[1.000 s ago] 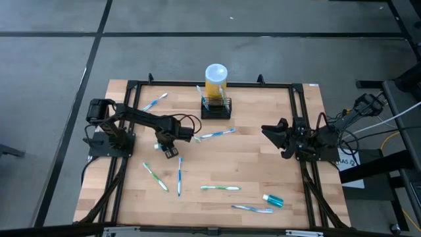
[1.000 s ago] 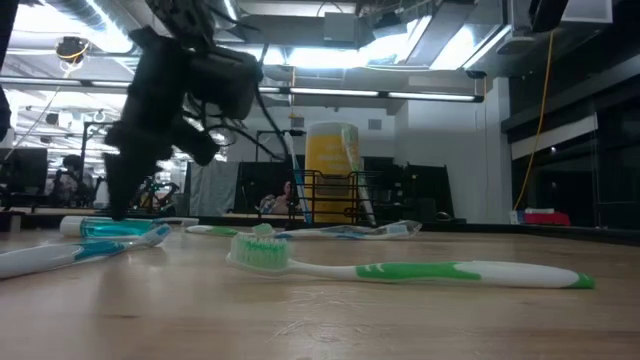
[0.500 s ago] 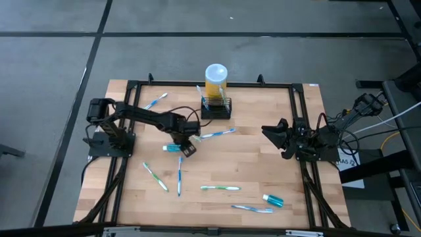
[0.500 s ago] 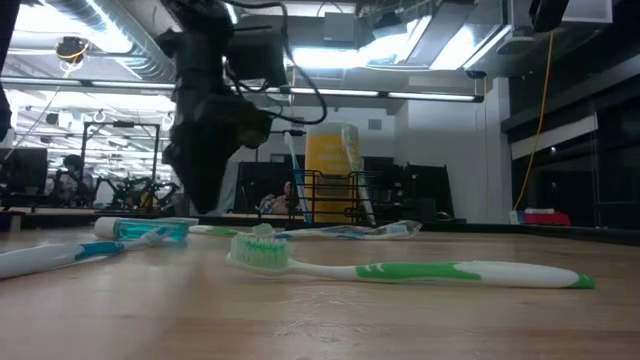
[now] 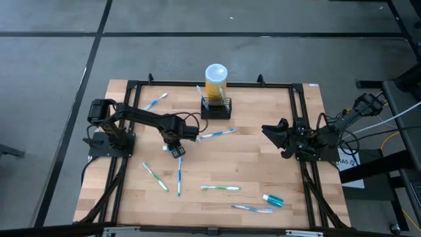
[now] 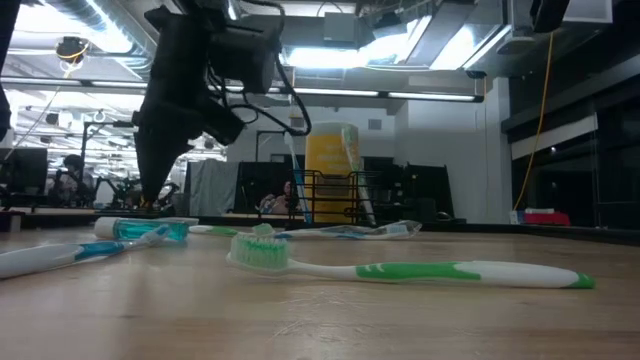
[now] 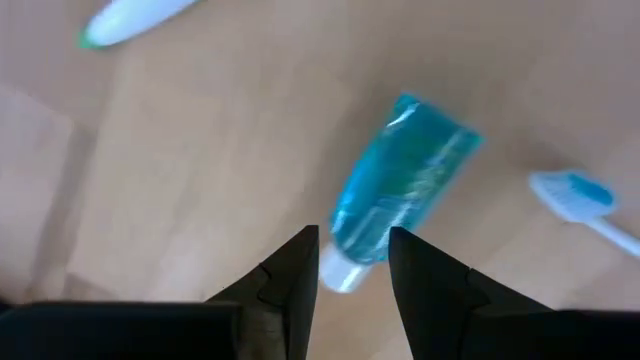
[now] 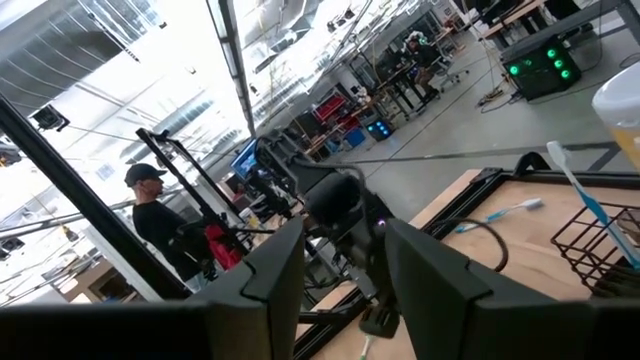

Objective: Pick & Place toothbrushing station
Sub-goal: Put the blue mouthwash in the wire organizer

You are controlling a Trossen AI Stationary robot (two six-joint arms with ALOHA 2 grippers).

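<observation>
While the holder (image 5: 216,107) waits at the table's twelve o'clock, the left gripper (image 5: 176,150) hovers empty over a tube (image 7: 395,188), fingers parted to straddle it; the right gripper (image 5: 271,133) idles at three o'clock, slightly open.

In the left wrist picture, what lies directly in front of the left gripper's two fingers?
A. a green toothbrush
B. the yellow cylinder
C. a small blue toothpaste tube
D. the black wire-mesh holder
C. The left gripper has its fingers apart just above the white cap end of the blue toothpaste tube, which lies flat on the wooden table; it is not gripped.
</observation>
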